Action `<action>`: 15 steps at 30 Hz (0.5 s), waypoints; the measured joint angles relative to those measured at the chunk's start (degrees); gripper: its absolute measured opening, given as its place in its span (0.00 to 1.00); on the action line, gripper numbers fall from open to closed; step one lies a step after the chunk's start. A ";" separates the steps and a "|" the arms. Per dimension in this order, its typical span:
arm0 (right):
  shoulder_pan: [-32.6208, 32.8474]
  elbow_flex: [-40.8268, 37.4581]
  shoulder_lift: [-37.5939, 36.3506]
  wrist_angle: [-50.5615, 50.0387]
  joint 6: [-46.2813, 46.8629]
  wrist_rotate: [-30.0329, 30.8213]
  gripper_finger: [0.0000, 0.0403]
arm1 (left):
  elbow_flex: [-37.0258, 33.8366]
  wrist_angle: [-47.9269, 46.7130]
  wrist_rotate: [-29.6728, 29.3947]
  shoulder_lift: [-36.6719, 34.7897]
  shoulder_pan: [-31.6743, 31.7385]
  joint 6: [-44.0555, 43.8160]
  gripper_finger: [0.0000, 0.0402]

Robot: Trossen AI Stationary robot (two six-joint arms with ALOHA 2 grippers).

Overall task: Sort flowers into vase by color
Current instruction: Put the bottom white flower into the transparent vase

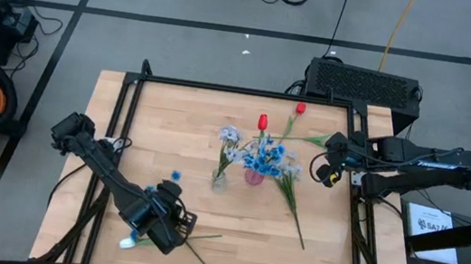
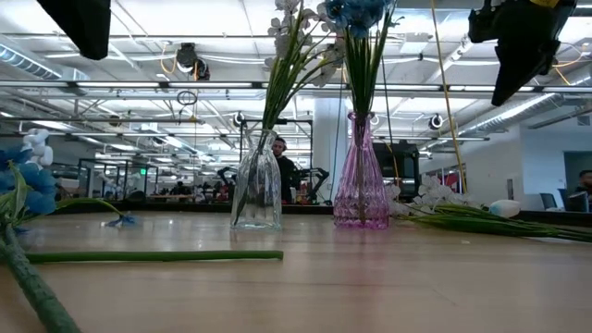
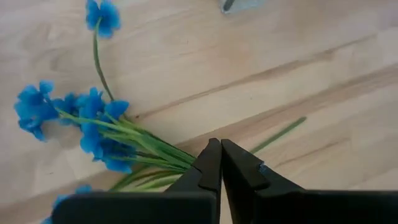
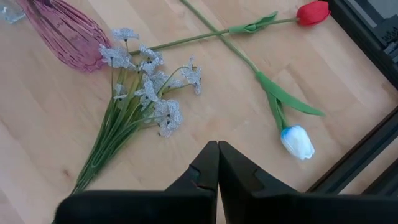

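A bright blue flower spray [image 3: 93, 127] lies flat on the table near its front left. My left gripper [image 3: 219, 148] [image 1: 166, 226] hangs shut above the place where the spray's stems bunch, clear of them. At mid-table a clear vase [image 2: 256, 194] holds pale lavender-white flowers and a pink vase [image 2: 360, 185] holds blue ones. A pale spray [image 4: 140, 87], a red tulip [image 4: 313, 12] and a white tulip [image 4: 297, 142] lie on the table to the right of the vases. My right gripper [image 4: 217, 146] [image 1: 329, 169] hangs shut above them, near the right edge.
Another red tulip [image 1: 262, 122] shows just behind the vases. A loose green stem [image 2: 157, 256] lies level on the table in front of the clear vase. Black frame rails [image 4: 367, 155] run along the table's edges, and a black box [image 1: 365, 81] stands past the far edge.
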 joint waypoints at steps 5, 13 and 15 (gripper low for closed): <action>0.00 -0.02 -0.01 1.02 -0.11 0.09 0.00 | -1.78 0.18 7.86 1.72 0.20 -6.94 0.17; 0.00 -0.02 0.00 2.93 -1.49 0.25 0.00 | -2.71 4.32 17.94 6.77 -0.85 3.29 0.40; 0.00 -0.02 0.00 3.01 -1.49 0.25 0.00 | -2.71 6.65 18.84 7.86 -1.44 7.32 0.42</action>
